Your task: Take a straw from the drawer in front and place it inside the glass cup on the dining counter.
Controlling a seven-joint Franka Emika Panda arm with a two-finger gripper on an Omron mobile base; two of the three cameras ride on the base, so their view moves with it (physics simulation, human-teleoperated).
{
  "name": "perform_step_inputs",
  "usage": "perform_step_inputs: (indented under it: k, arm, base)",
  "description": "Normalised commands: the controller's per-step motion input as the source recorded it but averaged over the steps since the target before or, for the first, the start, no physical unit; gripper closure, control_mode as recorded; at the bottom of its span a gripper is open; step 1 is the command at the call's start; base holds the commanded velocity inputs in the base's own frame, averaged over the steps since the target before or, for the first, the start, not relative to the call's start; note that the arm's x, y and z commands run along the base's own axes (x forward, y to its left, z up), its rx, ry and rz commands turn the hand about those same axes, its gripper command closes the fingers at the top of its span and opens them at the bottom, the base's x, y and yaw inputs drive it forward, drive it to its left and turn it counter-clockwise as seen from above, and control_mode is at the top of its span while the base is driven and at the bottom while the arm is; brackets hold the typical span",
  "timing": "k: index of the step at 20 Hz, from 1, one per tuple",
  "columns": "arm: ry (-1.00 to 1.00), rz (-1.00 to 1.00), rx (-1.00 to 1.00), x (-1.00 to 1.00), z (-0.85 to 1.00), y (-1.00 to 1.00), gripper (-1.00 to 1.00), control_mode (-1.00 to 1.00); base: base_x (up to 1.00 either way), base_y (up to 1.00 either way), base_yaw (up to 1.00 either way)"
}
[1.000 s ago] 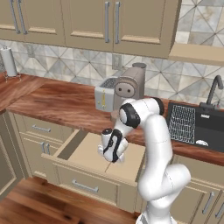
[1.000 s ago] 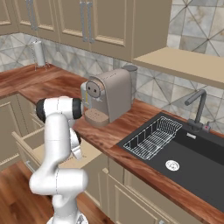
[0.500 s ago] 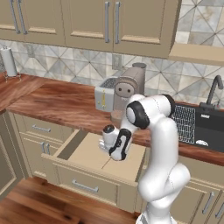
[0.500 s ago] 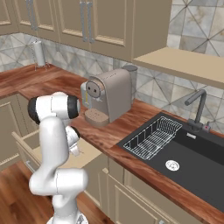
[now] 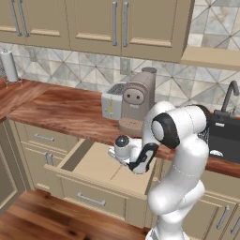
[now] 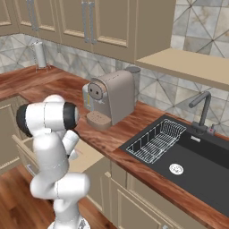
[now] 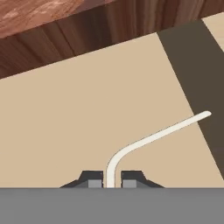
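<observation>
Swinging its elbow further right over the last second, the arm keeps its claw (image 7: pixel 110 180) clamped on the straw (image 7: pixel 151 139), lifted just above the floor of the open drawer (image 5: pixel 93 164). Pickup looks done; carrying it to the cup remains.

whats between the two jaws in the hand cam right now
The straw: in the hand view its straight end stands between the shut jaws of the gripper, bending away over the drawer's tan floor.

The white arm bends forward and down, its gripper (image 7: pixel 110 180) closed tight, the two dark fingertips (image 7: pixel 93 180) pinched close together.
</observation>
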Motion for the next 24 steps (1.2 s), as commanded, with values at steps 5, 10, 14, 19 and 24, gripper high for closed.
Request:
perform_step_inputs:
  k: [5,10,14,19,24]
  arm:
    - [-0.04,-0.01,0.0,0.0,1.0,0.02,1.0,-1.0]
    - [0.0,0.0,0.02,0.0,1.0,0.18,1.0,-1.0]
    - [0.0,0.0,0.01,0.0,1.0,0.3,1.0,-1.0]
    - [0.0,0.0,0.0,0.0,1.0,0.33,1.0,-1.0]
    - [0.0,0.0,0.0,0.0,1.0,0.16,1.0,-1.0]
  base:
    - [0.0,0.0,0.0]
    - [0.0,0.0,0.0]
    - [0.0,0.0,0.0]
    - [0.0,0.0,0.0]
    - [0.0,0.0,0.0]
